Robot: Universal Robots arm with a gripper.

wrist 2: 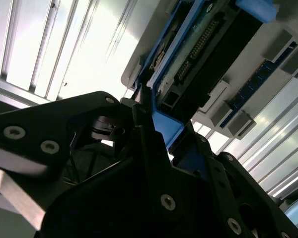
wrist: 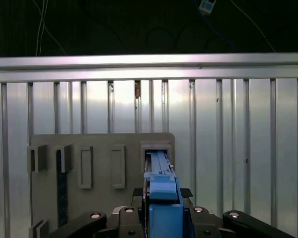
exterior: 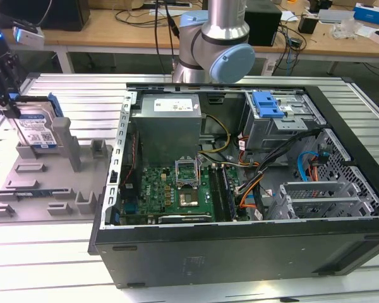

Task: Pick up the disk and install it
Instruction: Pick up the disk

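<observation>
The disk (exterior: 38, 128) stands upright on its edge at the exterior view's far left, over the grey holder tray (exterior: 44, 183). It is silver-grey with a white-and-blue label and a blue carrier frame. My gripper (exterior: 11, 104) comes down on its top edge, and its black fingers (wrist: 208, 218) sit on both sides of the blue frame. In the first wrist view the disk (wrist: 159, 166) is edge-on, its lower end at a slot of the tray (wrist: 99, 144). The second wrist view looks along the disk's connector edge (wrist 2: 198, 54).
An open computer case (exterior: 240, 252) lies in the middle of the ribbed metal table (exterior: 69, 88), with a motherboard (exterior: 177, 189), a grey power-supply box (exterior: 167, 123), and a drive bay with a blue latch (exterior: 267, 104). The arm's base (exterior: 215, 44) stands behind it.
</observation>
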